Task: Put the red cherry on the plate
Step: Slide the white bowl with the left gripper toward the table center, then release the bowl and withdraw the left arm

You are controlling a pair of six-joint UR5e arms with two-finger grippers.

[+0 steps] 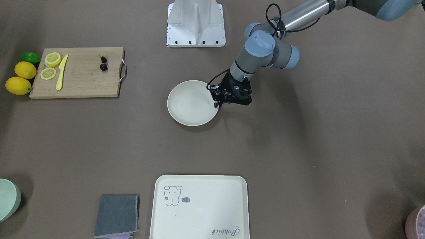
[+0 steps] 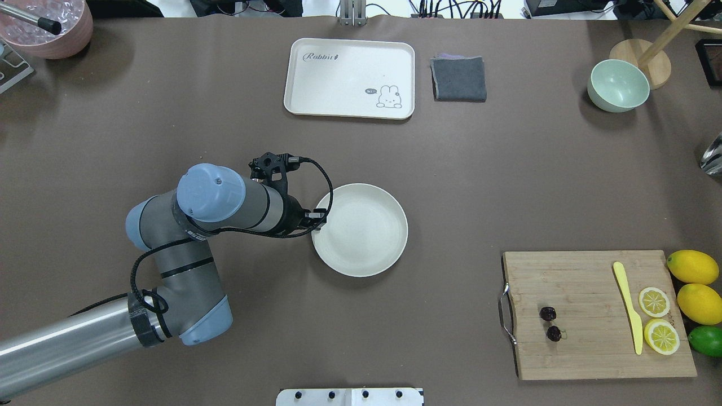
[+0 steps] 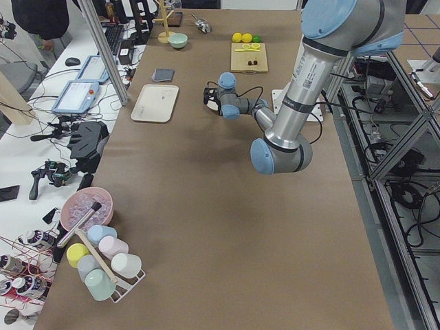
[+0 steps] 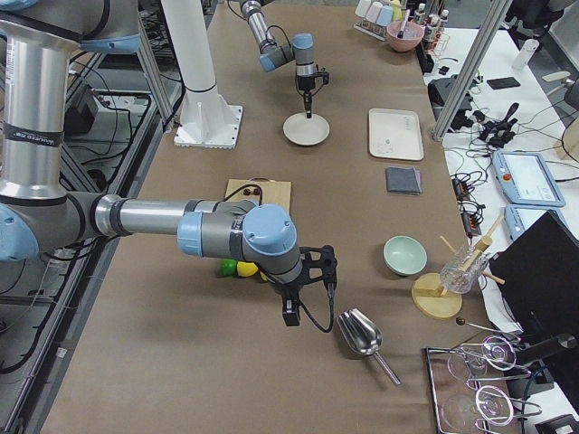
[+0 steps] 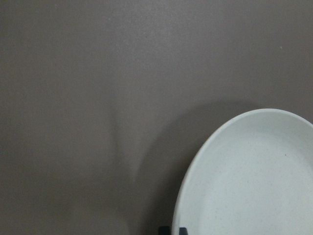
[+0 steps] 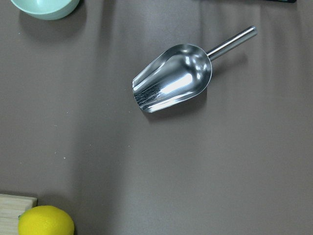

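Observation:
The red cherry [image 2: 550,323] is a pair of tiny dark fruits lying on the wooden cutting board [image 2: 592,327], near its handle end; the cherry [image 1: 103,63] shows there in the front view too. The plate [image 2: 366,231] is round, cream-white and bare, at the table's middle. My left gripper [image 1: 217,104] is at the plate's [image 1: 186,106] rim on the left arm's side. Its fingertips [image 5: 165,230] sit close together, shut on the plate's rim. My right gripper [image 4: 289,313] hovers far off beyond the board's fruit end; whether it is open or shut cannot be told.
On the board lie two lemon slices [image 2: 654,301] and a yellow knife [image 2: 629,307]; lemons [image 2: 692,267] and a lime [image 2: 708,340] sit beside it. A rectangular tray [image 2: 338,84], grey cloth [image 2: 458,78] and green bowl [image 2: 617,84] line the far edge. A metal scoop [image 6: 173,78] lies below my right wrist.

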